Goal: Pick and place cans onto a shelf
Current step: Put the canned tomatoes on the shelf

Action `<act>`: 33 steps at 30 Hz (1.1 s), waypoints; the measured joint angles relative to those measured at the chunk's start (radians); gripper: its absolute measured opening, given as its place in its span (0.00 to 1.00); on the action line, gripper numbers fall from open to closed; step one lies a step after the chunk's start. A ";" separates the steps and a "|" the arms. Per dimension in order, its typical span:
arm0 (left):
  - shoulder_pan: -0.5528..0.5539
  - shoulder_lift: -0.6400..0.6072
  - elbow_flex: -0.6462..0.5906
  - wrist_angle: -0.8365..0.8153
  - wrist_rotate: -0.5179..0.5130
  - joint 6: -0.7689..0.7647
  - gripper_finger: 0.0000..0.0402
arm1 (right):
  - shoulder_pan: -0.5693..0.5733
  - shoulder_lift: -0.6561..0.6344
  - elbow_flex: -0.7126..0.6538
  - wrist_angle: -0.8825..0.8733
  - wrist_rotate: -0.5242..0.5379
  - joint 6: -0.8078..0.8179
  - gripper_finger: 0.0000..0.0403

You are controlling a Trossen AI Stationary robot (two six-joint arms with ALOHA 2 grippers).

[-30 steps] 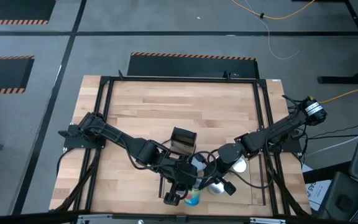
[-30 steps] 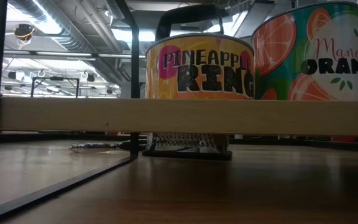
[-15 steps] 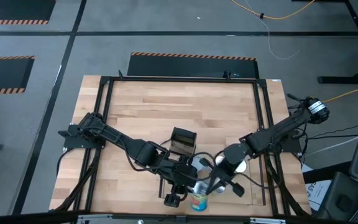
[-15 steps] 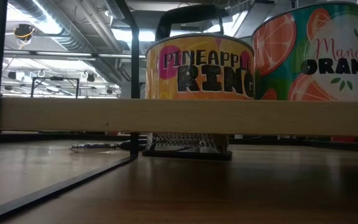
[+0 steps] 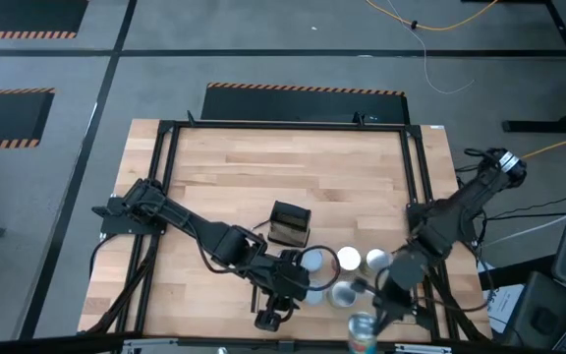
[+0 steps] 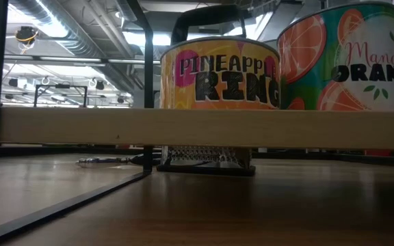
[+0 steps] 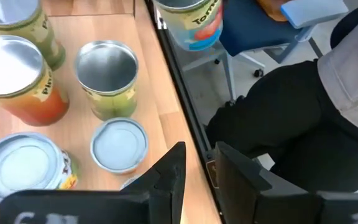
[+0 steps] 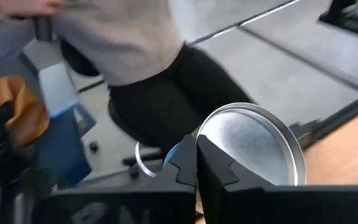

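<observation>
Now that my left gripper [image 5: 271, 317] has let go, part-open and empty, my right gripper [image 5: 371, 317], pinched shut on the tomato can [image 5: 362, 332] at six o'clock, must shelve it alone.

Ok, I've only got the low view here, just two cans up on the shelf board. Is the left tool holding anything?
Observer: No. The left tool is open and empty.
Operator: And the right one?
Observer: The right tool is shut, with a silver-topped can just past its tip. I cannot tell whether it grips the can.
Operator: Anyone close by?
Observer: Yes, a person in dark trousers is just beyond the table edge, near the left tool.
</observation>
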 joint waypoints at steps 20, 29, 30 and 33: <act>0.002 0.000 0.000 0.003 -0.058 0.000 0.20 | 0.218 -0.004 0.000 -0.379 0.388 0.000 0.00; 0.001 0.000 0.000 0.003 -0.058 0.000 0.20 | 0.218 -0.003 0.000 -0.432 0.409 0.000 0.00; 0.001 0.000 0.000 0.003 -0.058 0.000 0.20 | 0.218 -0.003 0.000 -0.440 0.413 0.000 0.00; 0.001 0.000 0.000 0.003 -0.058 0.000 0.20 | 0.218 -0.003 0.000 -0.476 0.434 0.005 0.00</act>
